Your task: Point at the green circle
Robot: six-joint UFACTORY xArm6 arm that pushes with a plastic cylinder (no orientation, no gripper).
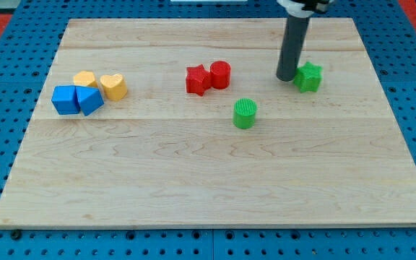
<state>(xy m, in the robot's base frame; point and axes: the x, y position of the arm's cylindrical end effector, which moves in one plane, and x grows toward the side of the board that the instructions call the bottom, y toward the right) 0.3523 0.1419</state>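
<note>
Camera view, green circle (245,113) upright, tip (286,78) apart

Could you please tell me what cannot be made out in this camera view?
- The arm above my tip: cut off by the view's top edge.
- Contact between my tip and the green star: too close to tell.
- The rear yellow block: shape partly hidden by the blue blocks.

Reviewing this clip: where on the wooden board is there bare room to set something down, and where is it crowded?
Bare: the wooden board below the green cylinder, and the strip along the view's top. Crowded: the view's left, where the blue cube, blue wedge-like block, yellow block and yellow heart cluster; the red pair mid-board; my tip beside the green star.
</note>
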